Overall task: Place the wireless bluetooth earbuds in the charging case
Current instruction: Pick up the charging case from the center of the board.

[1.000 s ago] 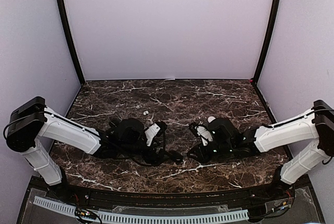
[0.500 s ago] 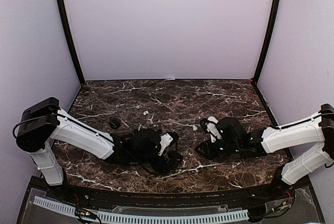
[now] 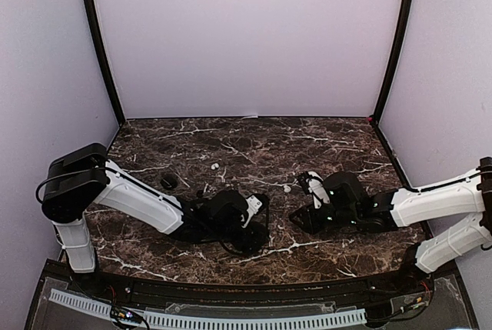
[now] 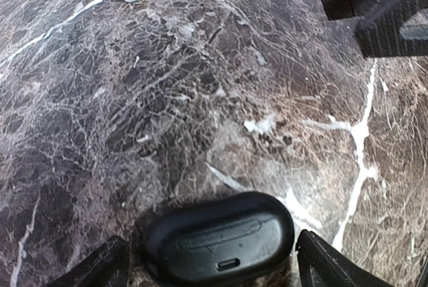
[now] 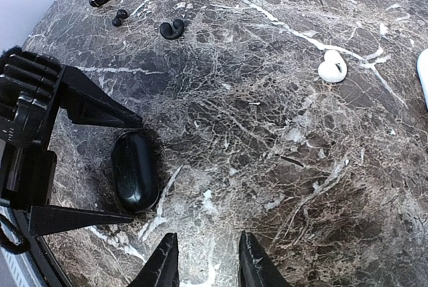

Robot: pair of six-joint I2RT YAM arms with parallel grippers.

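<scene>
From above, the two arms reach in low over the dark marble table (image 3: 231,138) and nearly meet near its middle. The left gripper (image 3: 261,218) is spread wide around the black charging case (image 3: 259,231), which lies closed near the table's front edge. The right gripper (image 3: 296,218) faces it from just beside. A white earbud (image 3: 287,188) lies loose on the marble just behind the right gripper. A second white earbud (image 3: 216,166) rests farther back and to the left, well apart from the case. A small black piece (image 3: 167,181) sits off to the left, and this view does not show what it is. The left wrist camera shows the oval case lying flat between the two left fingers (image 4: 93,267), with marble visible on both sides, so the claw straddles the case without clamping it. The white earbud lies far off at the upper left, and the right gripper's black tips show at the upper right. The right wrist camera shows the right fingers (image 5: 164,263) standing partly apart with only bare marble between them, gripping nothing. Ahead lies the case, framed by the left claw's wide fingers. A hooked black earbud (image 5: 172,29) and the white earbud rest on the table beyond, outside the case.
</scene>
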